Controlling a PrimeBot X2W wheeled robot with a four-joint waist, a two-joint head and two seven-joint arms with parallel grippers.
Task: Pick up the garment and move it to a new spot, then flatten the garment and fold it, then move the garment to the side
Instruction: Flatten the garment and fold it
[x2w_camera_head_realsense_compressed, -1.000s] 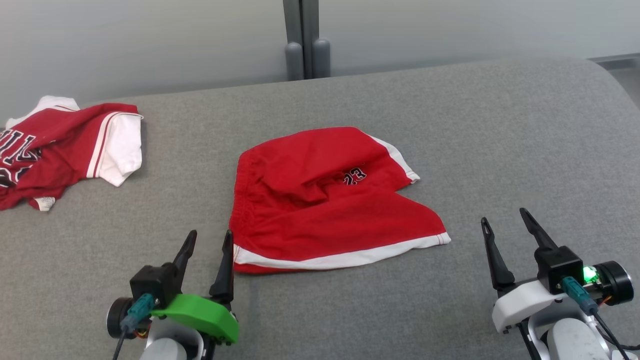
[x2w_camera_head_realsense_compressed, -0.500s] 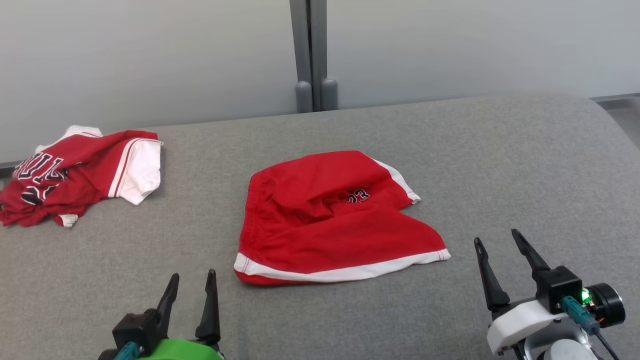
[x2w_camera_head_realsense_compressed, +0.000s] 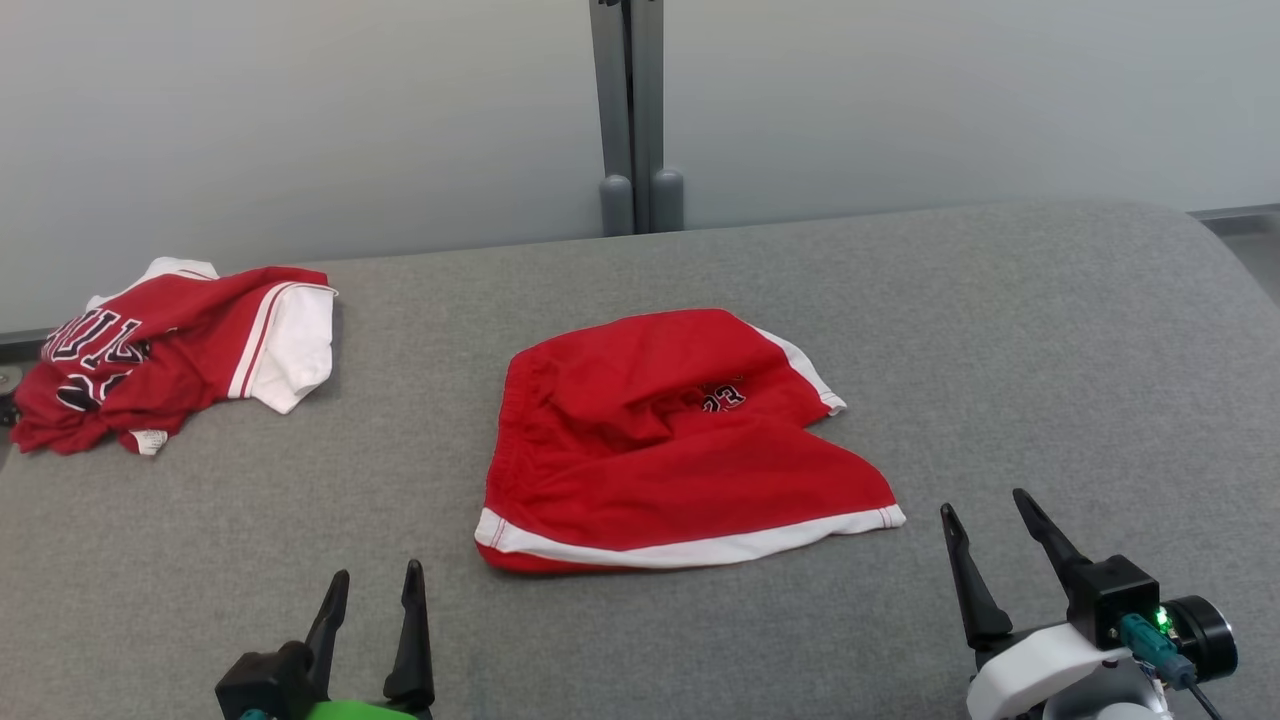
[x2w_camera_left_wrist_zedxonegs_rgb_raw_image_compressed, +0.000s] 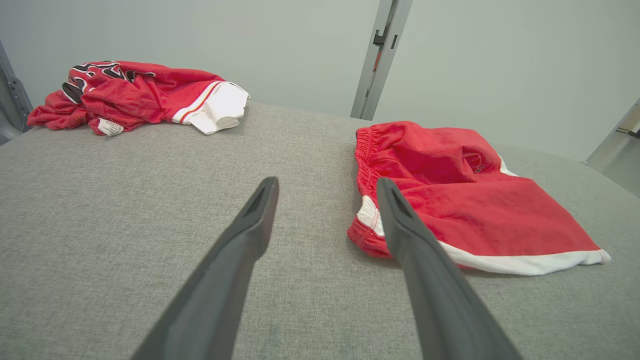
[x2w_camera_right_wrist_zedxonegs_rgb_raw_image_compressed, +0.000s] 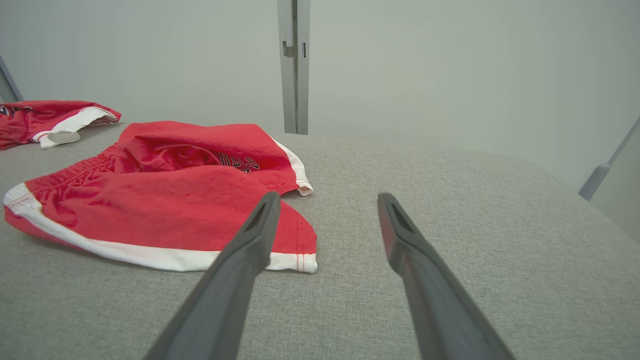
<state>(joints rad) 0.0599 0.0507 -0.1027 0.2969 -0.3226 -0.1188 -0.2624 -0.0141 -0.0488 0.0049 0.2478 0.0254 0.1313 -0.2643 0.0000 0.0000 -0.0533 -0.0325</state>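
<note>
The garment, a pair of red shorts (x2w_camera_head_realsense_compressed: 680, 440) with white trim and a small number print, lies folded over itself in the middle of the grey padded surface (x2w_camera_head_realsense_compressed: 1000, 330). My left gripper (x2w_camera_head_realsense_compressed: 376, 572) is open and empty, just short of the shorts' near left corner. In the left wrist view, the left gripper (x2w_camera_left_wrist_zedxonegs_rgb_raw_image_compressed: 326, 181) points past the waistband edge of the shorts (x2w_camera_left_wrist_zedxonegs_rgb_raw_image_compressed: 450, 190). My right gripper (x2w_camera_head_realsense_compressed: 983, 502) is open and empty, to the right of the hem corner. The right wrist view has the right gripper (x2w_camera_right_wrist_zedxonegs_rgb_raw_image_compressed: 328, 196) beside the shorts (x2w_camera_right_wrist_zedxonegs_rgb_raw_image_compressed: 165, 200).
A crumpled red and white jersey (x2w_camera_head_realsense_compressed: 180, 355) lies at the far left of the surface, near its back edge. A grey post (x2w_camera_head_realsense_compressed: 630, 110) stands behind against a pale wall. The surface curves down at the far right.
The head camera has tilted, so the whole picture has shifted down. Both open grippers have drawn back from the shorts toward me, the left one farther. The shorts lie unchanged.
</note>
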